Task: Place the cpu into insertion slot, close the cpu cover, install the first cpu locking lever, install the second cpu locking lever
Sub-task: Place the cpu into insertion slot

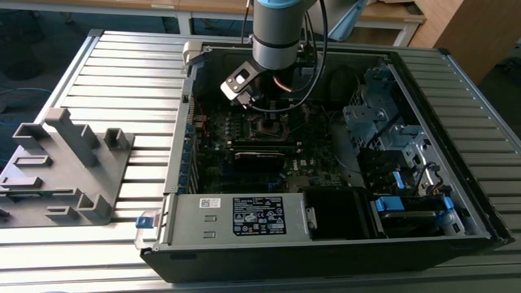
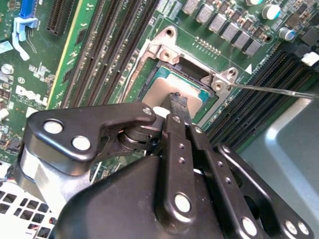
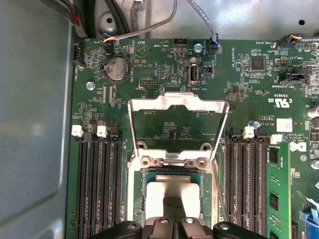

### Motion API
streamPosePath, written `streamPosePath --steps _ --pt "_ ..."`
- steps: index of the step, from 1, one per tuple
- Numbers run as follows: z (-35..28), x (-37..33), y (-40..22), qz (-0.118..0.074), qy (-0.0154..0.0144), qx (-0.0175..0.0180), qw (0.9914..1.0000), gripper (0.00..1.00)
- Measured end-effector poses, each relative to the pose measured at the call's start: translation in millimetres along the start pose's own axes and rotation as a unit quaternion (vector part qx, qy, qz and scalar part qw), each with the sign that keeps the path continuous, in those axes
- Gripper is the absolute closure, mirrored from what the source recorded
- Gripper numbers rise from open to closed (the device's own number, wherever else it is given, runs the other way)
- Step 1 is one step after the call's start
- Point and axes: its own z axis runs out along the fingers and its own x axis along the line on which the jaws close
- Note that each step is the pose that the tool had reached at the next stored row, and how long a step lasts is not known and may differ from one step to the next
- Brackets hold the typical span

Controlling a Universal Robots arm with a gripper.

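Overall: an open computer case [image 1: 326, 247] lies on a slatted metal tabletop [image 1: 122, 61]. The robot arm [image 1: 277, 36] reaches down into it, above the motherboard [image 3: 164, 64].
Insertion slot [image 3: 145, 181]: a square dark-rimmed socket on the motherboard, with rows of long black memory slots [image 3: 99, 184] on either side of it.
Cpu [image 3: 159, 191]: lies flat inside the insertion slot, its dull silvery top facing up.
Cpu cover [image 3: 178, 102]: a thin silvery frame with a square window. It is swung open on its hinge at the slot's edge and leans back away from the slot, so the cpu is uncovered.
Gripper [image 3: 174, 199]: directly over the insertion slot.
Fingers [image 3: 169, 209]: drawn together with nothing between them, their tips at the cpu's top surface in both wrist views.
Locking lever [image 2: 269, 90]: a thin metal rod that runs out from one corner of the insertion slot, unlatched.
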Motion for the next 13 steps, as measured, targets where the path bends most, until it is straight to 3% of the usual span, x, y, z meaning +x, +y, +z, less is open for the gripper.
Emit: streamPosePath --steps 13 --pt "2.5 -0.2 -0.2 0.000 -0.0002 0.0001 1.00000 0.89"
